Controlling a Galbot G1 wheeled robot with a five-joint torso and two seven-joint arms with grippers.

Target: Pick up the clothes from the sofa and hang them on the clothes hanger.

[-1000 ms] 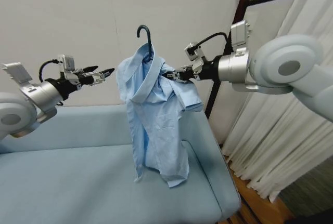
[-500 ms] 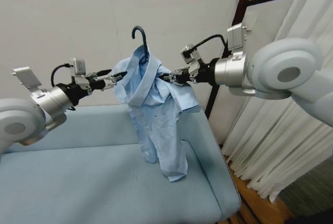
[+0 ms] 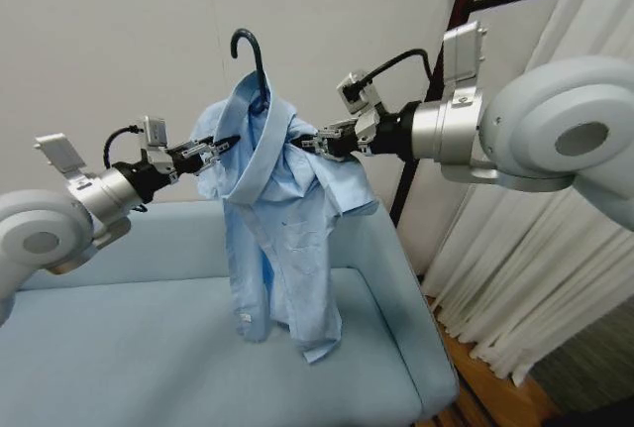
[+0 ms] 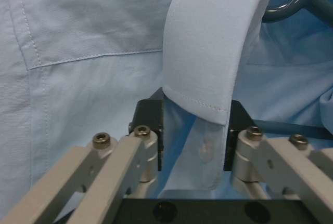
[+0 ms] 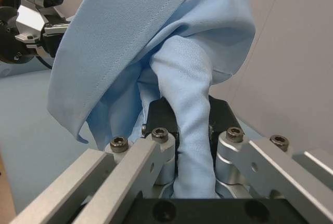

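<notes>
Hanging where, item one, the light blue shirt (image 3: pixel 272 229)?

— Centre of the head view, draped over a dark hanger (image 3: pixel 248 51). The hanger's hook stands up above the collar (image 3: pixel 260 115), upper centre of the frame. The shirt tail drops in front of the pale blue sofa (image 3: pixel 119 348), which takes up the lower left. Whether the hem touches the seat cannot be told.

Item two, the left gripper (image 3: pixel 226 143)?

— Left of centre, at collar height, its arm reaching in from the left edge to the shirt's shoulder. Jaws part-open, a narrow gap. In the left wrist view the black pads (image 4: pixel 151 125) stand on either side of the button band (image 4: pixel 205 151) just under the collar tip. The band lies flat between them, not bunched, one button showing through the cloth. The hanger's dark curve shows beyond the collar.

Item three, the right gripper (image 3: pixel 309 142)?

— Just right of the collar, its arm coming in from the right edge. Clamped on the shirt: the right wrist view shows a twisted fold of cloth pinched tight between the jaws, with the rest of the shirt billowing past it.

Other entries?

— Dark wooden rack (image 3: pixel 466 1), upper right corner, behind the right arm and apart from the shirt. White curtains (image 3: pixel 555 288), lower right. Plain pale wall (image 3: pixel 119 31) across the upper left.
</notes>
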